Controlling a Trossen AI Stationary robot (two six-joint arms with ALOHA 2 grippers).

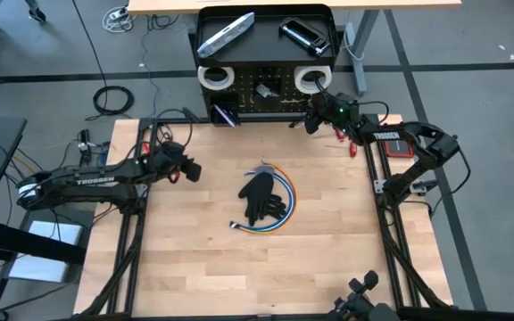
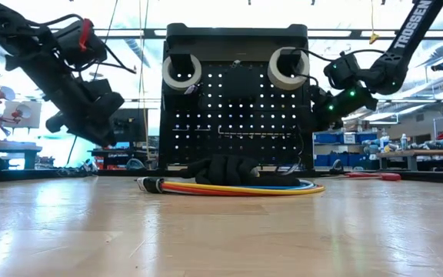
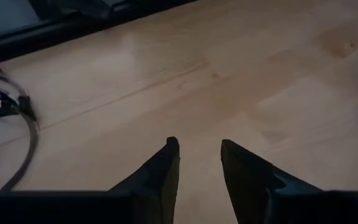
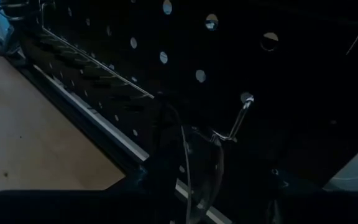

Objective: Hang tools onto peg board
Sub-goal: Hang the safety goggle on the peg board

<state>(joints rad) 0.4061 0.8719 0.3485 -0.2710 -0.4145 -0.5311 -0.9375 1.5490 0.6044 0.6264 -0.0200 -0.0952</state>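
Note:
The black peg board (image 1: 266,85) stands upright at the table's far edge. Two white tape rolls (image 1: 214,78) (image 1: 310,78) hang on its face. A silver-grey flat bar (image 1: 226,34) and a black clamp (image 1: 306,36) lie in its top tray. My right gripper (image 1: 315,118) is at the board's right side, by a wire hook (image 4: 241,115), shut on a clear curved lens-like piece (image 4: 201,165). My left gripper (image 3: 201,149) is open and hovers over bare wood at the table's left (image 1: 190,169). Red-handled tools (image 1: 351,143) lie near the right arm. My right gripper has the clear curved piece (image 4: 194,155) between its fingers, right in front of the peg board's face. The piece's upper edge (image 4: 215,138) is at the wire hook's end. The dark board and the fingers hide where they meet the piece.
A black glove (image 1: 261,198) lies on coiled coloured cables (image 1: 279,218) at the table's middle. A purple-handled tool (image 1: 226,114) sits at the board's lower left. Bare wood lies on the near half of the table (image 1: 257,276). Cables trail off the table's left edge (image 3: 17,124).

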